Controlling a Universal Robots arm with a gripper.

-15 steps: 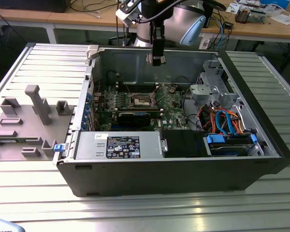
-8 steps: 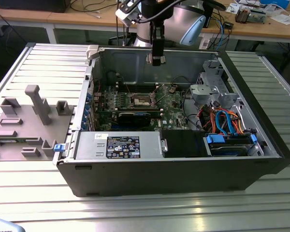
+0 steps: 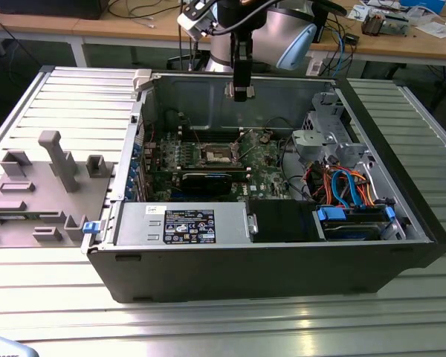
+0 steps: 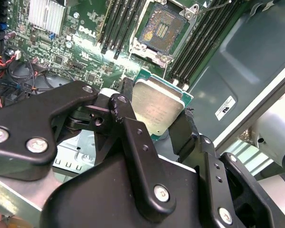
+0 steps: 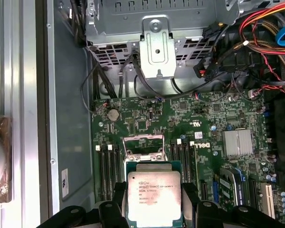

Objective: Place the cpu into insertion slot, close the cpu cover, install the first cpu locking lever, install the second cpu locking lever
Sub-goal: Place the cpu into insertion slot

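Gripper [image 5: 154, 209] closed on cpu [image 4: 156, 107], pinching 2 opposite edges, held aloft, well apart from open insertion slot [image 4: 164, 29]. Chip likely light, stiff, fragile underneath: edge grip only.

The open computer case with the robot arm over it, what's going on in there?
The arm's gripper is holding the cpu by its edges, above the green motherboard inside the open computer case. The insertion slot is empty, with its contacts showing, and the chip hangs well above it but is not yet seated.
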